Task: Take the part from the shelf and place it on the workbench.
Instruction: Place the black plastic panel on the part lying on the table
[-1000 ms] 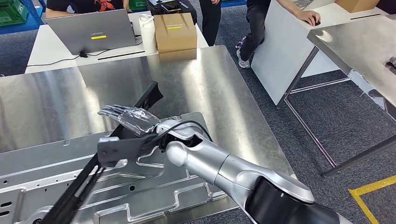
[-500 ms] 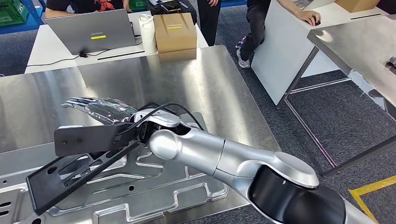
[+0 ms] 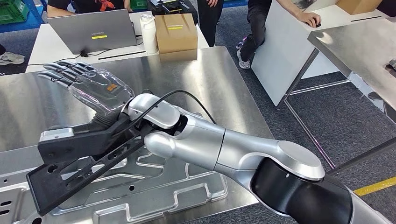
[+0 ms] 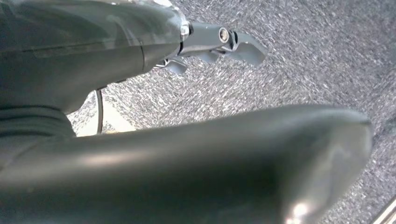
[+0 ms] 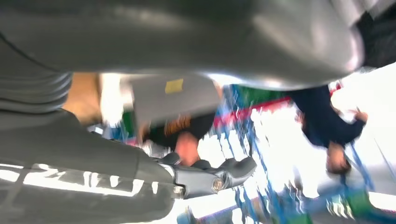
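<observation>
The part (image 3: 70, 175), a flat black frame with cut-outs, lies tilted on a stamped metal panel (image 3: 154, 196) on the steel workbench (image 3: 205, 88). My right arm reaches across from the lower right. My right hand (image 3: 88, 84) is raised beyond the part with its fingers stretched out straight and nothing in them. In the right wrist view the right hand's fingers (image 5: 210, 175) also stick out straight and bare. The black wrist mount (image 3: 74, 142) hides the part's far edge. My left hand (image 4: 210, 42) hangs over grey carpet and holds nothing.
A white table behind the bench carries a laptop (image 3: 91, 30), a white bottle (image 3: 148, 32) and a cardboard box (image 3: 175, 35). People stand at the back and at a white desk (image 3: 280, 51) to the right. Another steel table (image 3: 359, 42) is at far right.
The part has swung from edge-on to flat on the panel. My right hand has let go of it, lifted, and moved left and further away with its fingers straightened.
</observation>
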Controlling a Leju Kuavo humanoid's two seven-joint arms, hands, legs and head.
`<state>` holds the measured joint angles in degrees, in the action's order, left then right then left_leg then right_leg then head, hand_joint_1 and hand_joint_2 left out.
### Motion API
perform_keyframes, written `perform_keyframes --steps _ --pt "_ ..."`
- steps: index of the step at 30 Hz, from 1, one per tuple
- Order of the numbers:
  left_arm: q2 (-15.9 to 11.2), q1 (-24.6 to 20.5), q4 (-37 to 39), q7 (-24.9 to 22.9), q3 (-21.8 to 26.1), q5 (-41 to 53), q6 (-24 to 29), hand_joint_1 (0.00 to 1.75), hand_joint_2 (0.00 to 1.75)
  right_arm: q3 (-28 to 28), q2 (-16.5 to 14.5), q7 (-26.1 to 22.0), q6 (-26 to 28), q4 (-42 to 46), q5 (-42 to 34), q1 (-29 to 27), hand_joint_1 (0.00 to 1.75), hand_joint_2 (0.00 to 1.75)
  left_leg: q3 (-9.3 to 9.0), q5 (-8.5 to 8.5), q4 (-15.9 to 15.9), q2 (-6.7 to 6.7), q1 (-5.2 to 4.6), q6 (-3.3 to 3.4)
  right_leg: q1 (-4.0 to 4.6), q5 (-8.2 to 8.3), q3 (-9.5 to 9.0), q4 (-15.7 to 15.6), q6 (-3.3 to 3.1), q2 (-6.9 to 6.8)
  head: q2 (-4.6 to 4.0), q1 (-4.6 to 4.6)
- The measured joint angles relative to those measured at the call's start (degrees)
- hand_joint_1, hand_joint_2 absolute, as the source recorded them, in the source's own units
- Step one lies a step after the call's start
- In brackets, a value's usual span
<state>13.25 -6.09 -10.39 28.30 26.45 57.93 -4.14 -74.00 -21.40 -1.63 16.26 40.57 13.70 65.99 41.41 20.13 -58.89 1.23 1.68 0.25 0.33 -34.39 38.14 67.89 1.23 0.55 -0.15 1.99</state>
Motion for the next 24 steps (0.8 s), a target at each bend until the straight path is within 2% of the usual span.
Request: perform_keyframes --steps 1,2,3,4,5,7,8,9,12,13,14,15,17,18,19,20,22,23,24 --pt "-0.02 -0.10 -0.02 -0.05 0.05 -0.01 -0.01 0.00 0.00 -0.14 0.04 0.02 0.37 0.49 2.10 -0.17 0.00 0.00 0.11 -0.10 0.00 -0.01 0.13 -0.09 -0.24 -1.63 1.48 3.14 0.15 0.00 0.00 0.13" --pt "-0.05 -0.20 -0.02 -0.11 0.08 -0.03 0.00 0.00 0.00 -0.24 0.09 0.05 0.37 0.99 3.58 -0.44 0.00 0.00 0.23 -0.21 -0.01 -0.04 0.26 -0.24 -0.49 -2.53 2.52 5.41 0.32 -0.01 0.00 0.22" --pt "-0.11 -0.34 -0.06 -0.18 0.12 -0.07 0.00 0.00 0.00 -0.30 0.13 0.09 0.25 1.47 4.62 -0.71 0.00 0.00 0.39 -0.36 -0.03 -0.06 0.42 -0.46 -0.78 -2.59 2.80 6.21 0.55 -0.02 0.00 0.26" --pt "-0.20 -0.56 -0.13 -0.25 0.15 -0.12 -0.01 0.00 0.00 -0.34 0.16 0.16 0.11 2.01 5.42 -0.93 0.00 0.00 0.61 -0.56 -0.08 -0.07 0.62 -0.77 -1.12 -1.96 2.28 5.52 0.83 -0.05 0.00 0.30" --pt "-0.29 -0.86 -0.19 -0.30 0.19 -0.15 -0.01 0.00 0.00 -0.36 0.17 0.25 -0.06 2.60 6.00 -1.08 0.00 0.00 0.89 -0.81 -0.16 -0.08 0.86 -1.15 -1.53 -0.78 0.82 3.19 1.17 -0.11 0.00 0.34" --pt "-0.48 -1.62 -0.33 -0.36 0.25 -0.19 -0.02 0.00 0.00 -0.35 0.08 0.33 -0.45 4.04 6.77 -1.18 0.00 0.00 1.54 -1.23 -0.62 -0.03 1.16 -2.19 -2.24 1.81 -3.43 -3.81 1.90 -0.54 0.00 0.57" --pt "-0.55 -1.90 -0.38 -0.38 0.26 -0.23 -0.03 0.00 0.00 -0.33 -0.05 0.32 -0.59 4.79 7.00 -1.26 0.00 0.00 1.73 -1.34 -0.79 -0.04 1.23 -2.75 -2.34 2.78 -4.71 -6.15 1.89 -0.73 0.00 0.61" --pt "-0.60 -2.08 -0.42 -0.44 0.28 -0.27 -0.06 0.00 0.00 -0.33 -0.17 0.28 -0.71 5.50 7.22 -1.39 0.00 0.00 1.75 -1.50 -0.76 -0.12 1.30 -3.31 -2.26 3.39 -5.22 -7.27 1.64 -0.87 0.00 0.54" --pt "-0.70 -2.14 -0.42 -0.89 0.47 -0.33 -0.18 0.00 0.00 -0.34 -0.27 0.37 -1.33 6.99 7.84 -1.90 0.00 0.00 1.46 -2.34 0.21 -0.57 1.85 -4.80 -1.75 4.76 -4.43 -7.20 -0.07 -0.60 0.00 -0.23" --pt "-0.79 -2.17 -0.41 -1.04 0.56 -0.33 -0.19 0.00 0.00 -0.32 -0.27 0.45 -1.59 7.37 8.02 -2.04 0.00 0.00 1.79 -1.69 -0.36 -0.72 1.96 -5.02 -1.75 5.19 -4.24 -7.25 -0.52 -0.52 0.00 -0.49" --pt "-0.90 -2.21 -0.40 -1.15 0.62 -0.32 -0.20 0.00 0.00 -0.30 -0.26 0.51 -1.77 7.72 8.18 -2.19 0.00 0.00 2.46 -0.16 -2.06 -0.83 1.98 -5.07 -1.80 5.57 -4.05 -7.31 -0.88 -0.50 0.00 -0.82" --pt "-1.00 -2.30 -0.40 -1.21 0.66 -0.31 -0.20 0.00 0.00 -0.29 -0.26 0.56 -1.87 8.03 8.29 -2.33 0.00 0.00 3.50 2.21 -5.21 -0.92 1.85 -4.97 -1.85 5.81 -3.92 -7.32 -1.09 -0.50 0.00 -1.16" --pt "-1.13 -2.48 -0.40 -1.23 0.65 -0.27 -0.22 0.00 0.00 -0.25 -0.22 0.61 -2.04 8.41 8.47 -2.66 0.00 0.00 5.70 7.06 -13.57 -0.98 1.42 -4.85 -1.73 5.96 -3.73 -7.25 -1.23 -0.54 0.00 -1.62" --pt "-1.16 -2.55 -0.40 -1.19 0.62 -0.22 -0.25 0.00 0.00 -0.24 -0.20 0.62 -2.18 8.48 8.53 -2.88 0.00 0.00 6.20 8.42 -16.68 -0.98 1.27 -4.84 -1.70 5.96 -3.72 -7.21 -1.22 -0.57 0.00 -1.70" --pt "-1.19 -2.61 -0.40 -1.13 0.56 -0.19 -0.30 0.00 0.00 -0.23 -0.17 0.63 -2.33 8.52 8.57 -3.09 0.00 0.00 5.78 8.73 -17.68 -0.99 1.23 -4.85 -1.74 5.91 -3.73 -7.17 -1.14 -0.57 0.00 -1.72" --pt "-1.20 -2.63 -0.41 -1.02 0.49 -0.15 -0.35 0.00 0.00 -0.21 -0.13 0.65 -2.45 8.54 8.60 -3.25 0.00 0.00 4.40 8.06 -16.38 -1.02 1.27 -4.88 -1.88 5.80 -3.76 -7.09 -0.96 -0.54 0.00 -1.72" --pt "-1.17 -2.60 -0.40 -0.79 0.24 -0.10 -0.42 0.00 0.00 -0.14 -0.07 0.67 -2.56 8.70 8.64 -3.42 0.00 0.00 0.36 5.99 -10.08 -1.01 1.48 -5.25 -2.18 5.33 -3.72 -6.70 -0.19 -0.41 0.00 -1.74" --pt "-1.07 -2.64 -0.42 -0.68 0.11 -0.08 -0.45 0.00 0.00 -0.07 -0.03 0.65 -2.66 8.79 8.67 -3.45 0.00 0.00 -1.12 5.66 -7.25 -0.90 1.53 -5.23 -2.18 5.08 -3.51 -6.28 0.24 -0.36 0.00 -1.87" --pt "-0.97 -2.67 -0.42 -0.65 0.02 -0.04 -0.47 0.00 0.00 0.03 -0.01 0.57 -2.77 8.96 8.73 -3.54 0.00 0.00 -1.80 5.77 -5.68 -0.75 1.53 -5.06 -2.09 4.98 -3.28 -6.03 0.64 -0.32 0.00 -1.90"
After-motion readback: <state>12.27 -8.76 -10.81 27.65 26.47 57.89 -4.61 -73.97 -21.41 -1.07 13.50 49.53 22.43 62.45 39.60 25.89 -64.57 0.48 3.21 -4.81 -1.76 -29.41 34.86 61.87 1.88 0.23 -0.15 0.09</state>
